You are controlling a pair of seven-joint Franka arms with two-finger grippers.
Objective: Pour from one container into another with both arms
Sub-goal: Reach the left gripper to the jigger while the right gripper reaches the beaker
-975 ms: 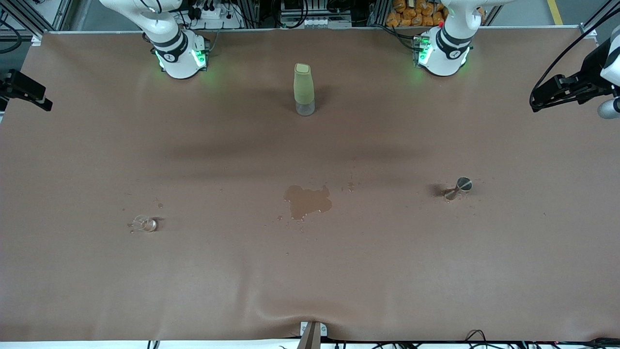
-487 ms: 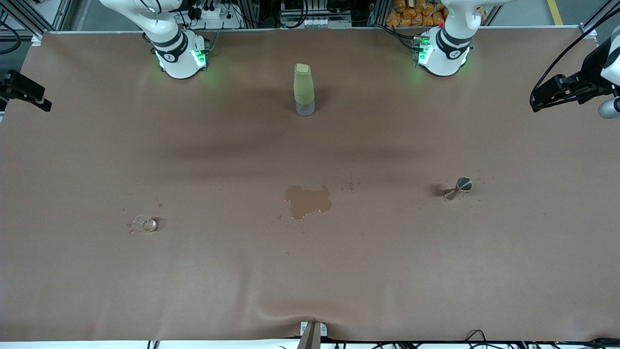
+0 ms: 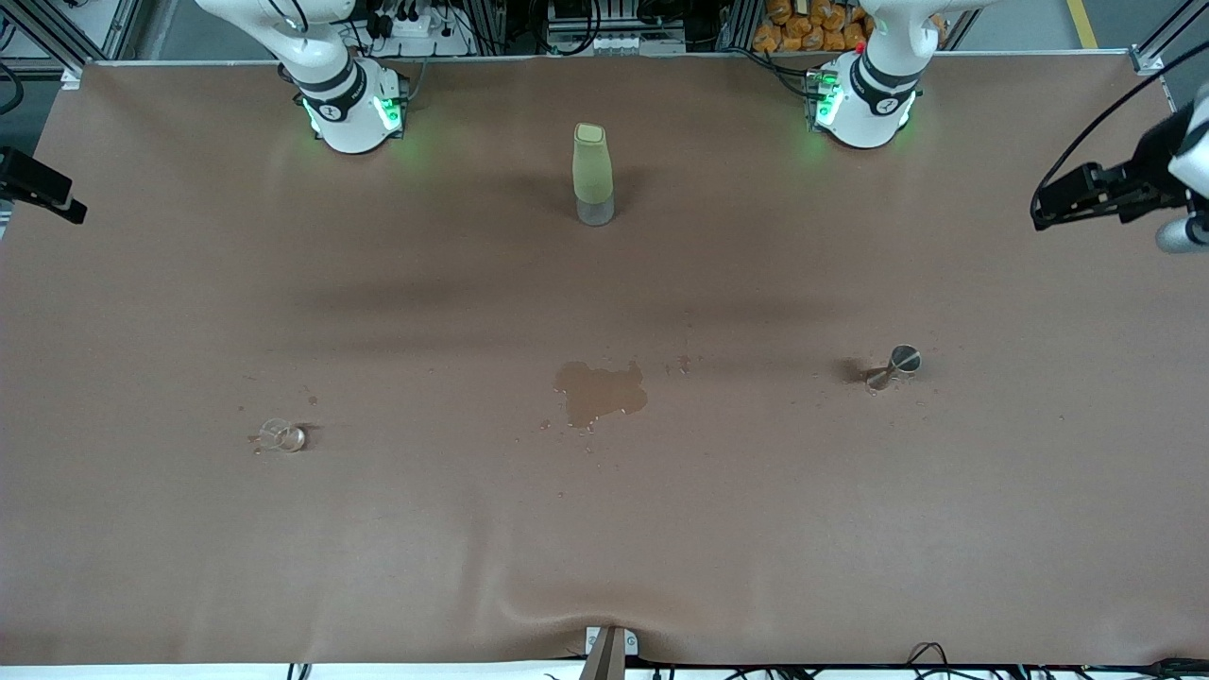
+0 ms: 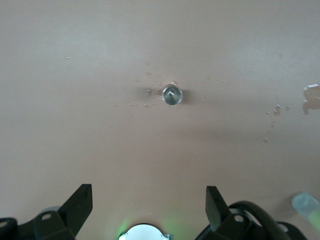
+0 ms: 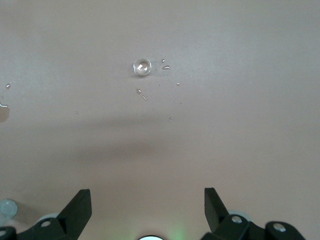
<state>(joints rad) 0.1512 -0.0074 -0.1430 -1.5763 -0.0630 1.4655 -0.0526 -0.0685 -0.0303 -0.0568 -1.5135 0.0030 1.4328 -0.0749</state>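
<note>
The tiny clear glass cup (image 3: 282,435) stands toward the right arm's end of the table, with droplets around it. In the right wrist view the cup (image 5: 142,66) lies well below my open, empty right gripper (image 5: 146,196). The silvery jigger (image 3: 894,365) stands upright toward the left arm's end. From the left wrist view the jigger (image 4: 172,95) shows from above, far below my open, empty left gripper (image 4: 148,192). Both hands hang high over the table's ends: the left hand (image 3: 1096,187) and the right hand (image 3: 38,184).
A tall pale-green bottle (image 3: 592,175) stands mid-table between the two arm bases. A brown puddle (image 3: 599,392) lies mid-table between cup and jigger, nearer to the front camera than the bottle. Small droplets dot the brown table cover (image 3: 604,529).
The right hand has drifted slightly outward toward its end of the table. Cup, jigger and bottle have not moved.
</note>
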